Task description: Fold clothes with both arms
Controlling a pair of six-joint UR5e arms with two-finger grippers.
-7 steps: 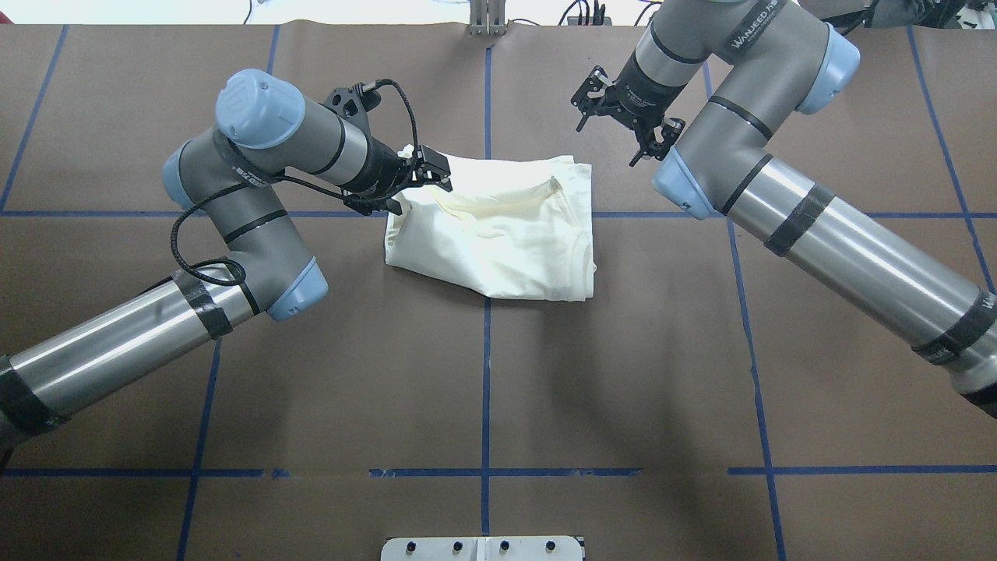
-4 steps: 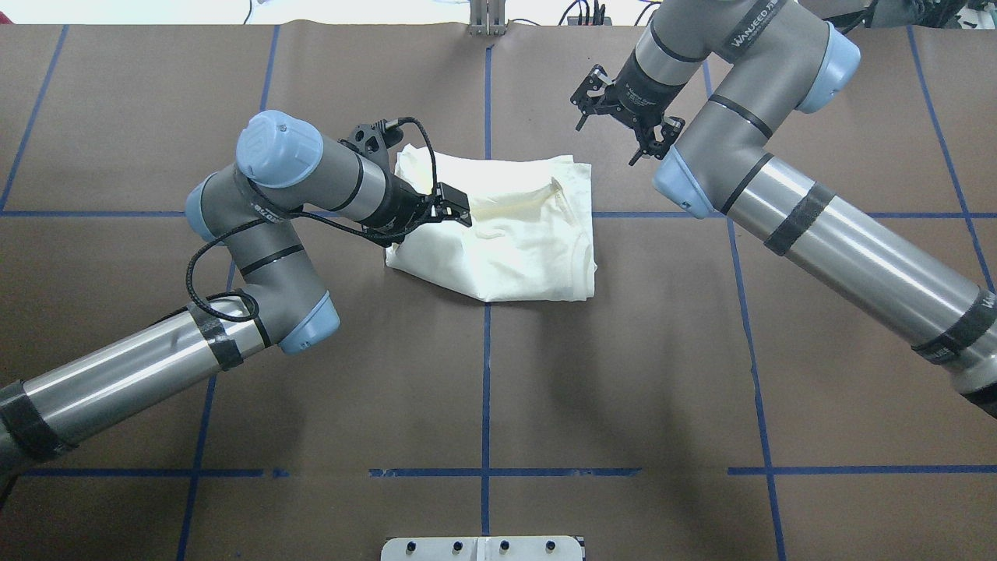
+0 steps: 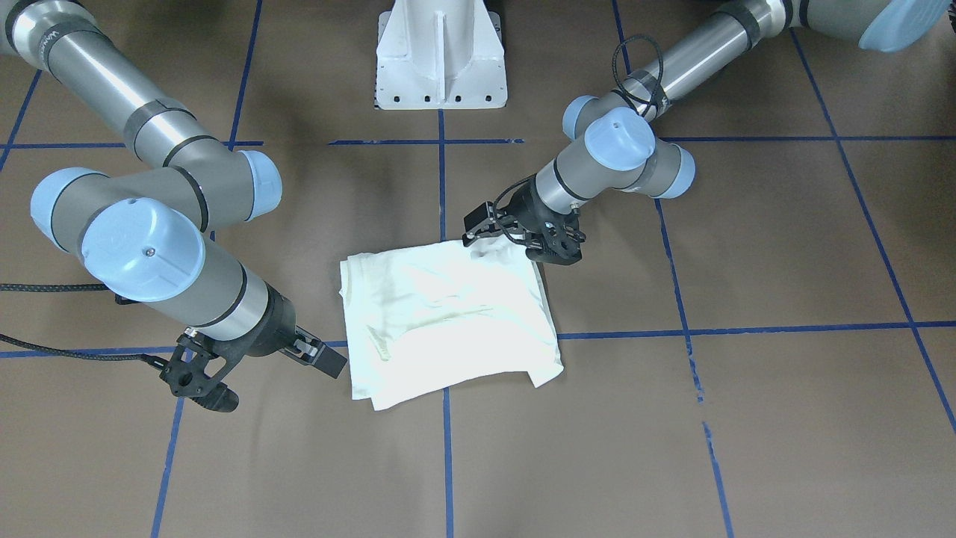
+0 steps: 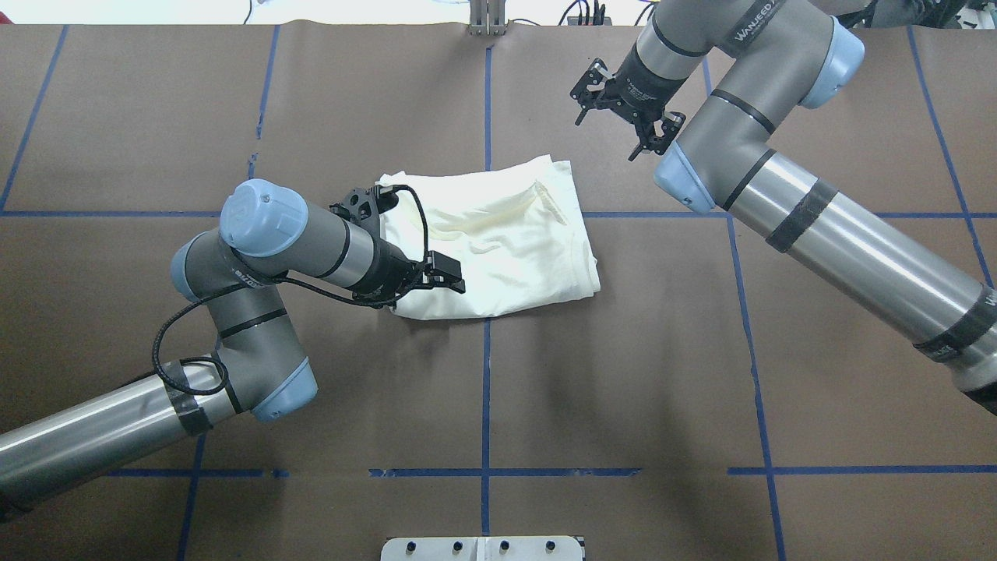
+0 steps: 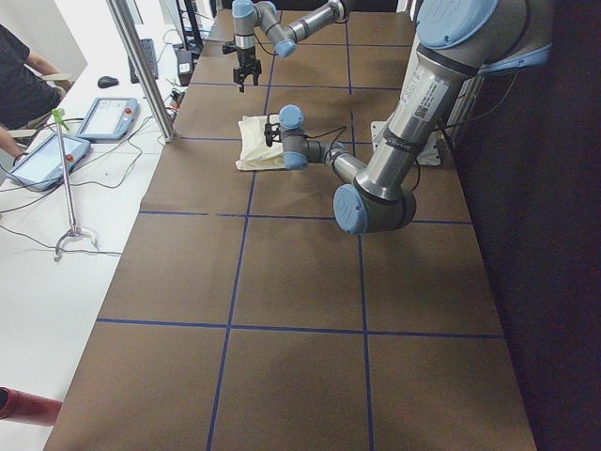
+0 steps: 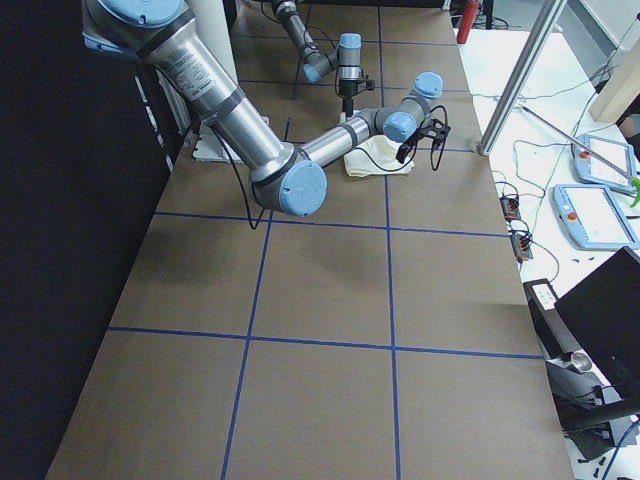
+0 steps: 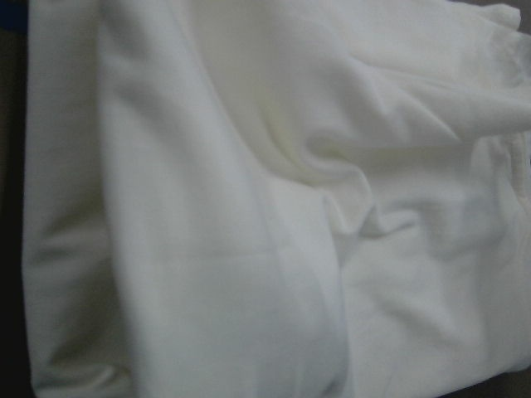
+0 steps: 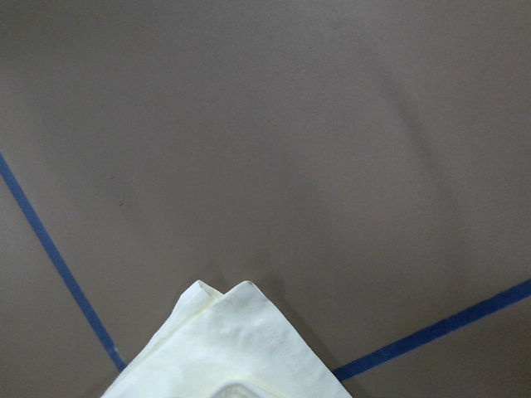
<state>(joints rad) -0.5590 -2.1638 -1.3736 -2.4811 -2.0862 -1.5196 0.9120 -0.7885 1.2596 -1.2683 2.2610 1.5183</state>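
Observation:
The cream-white T-shirt [image 4: 498, 234] lies folded, plain side up, at the table's middle; the cat print is hidden. It also shows in the front view [image 3: 441, 314], and its cloth fills the left wrist view [image 7: 265, 199]. My left gripper [image 4: 436, 282] is down on the shirt's left corner nearest the robot [image 3: 511, 240]. Its fingertips are hidden, so I cannot tell whether they pinch the cloth. My right gripper [image 4: 606, 136] is open and empty, raised beyond the shirt's far right corner [image 3: 280, 385]. That corner shows in the right wrist view [image 8: 232, 348].
The brown table cover carries blue tape lines [image 4: 486, 389]. The white pedestal base [image 3: 441, 67] stands at the robot's edge. Tablets [image 5: 108, 117] and a metal post [image 5: 141, 66] stand on the operators' side, off the table.
My left gripper moved from the shirt's far left corner along its left edge toward the robot. The shirt's left side shifted with it and the shirt turned slightly. The right arm barely moved.

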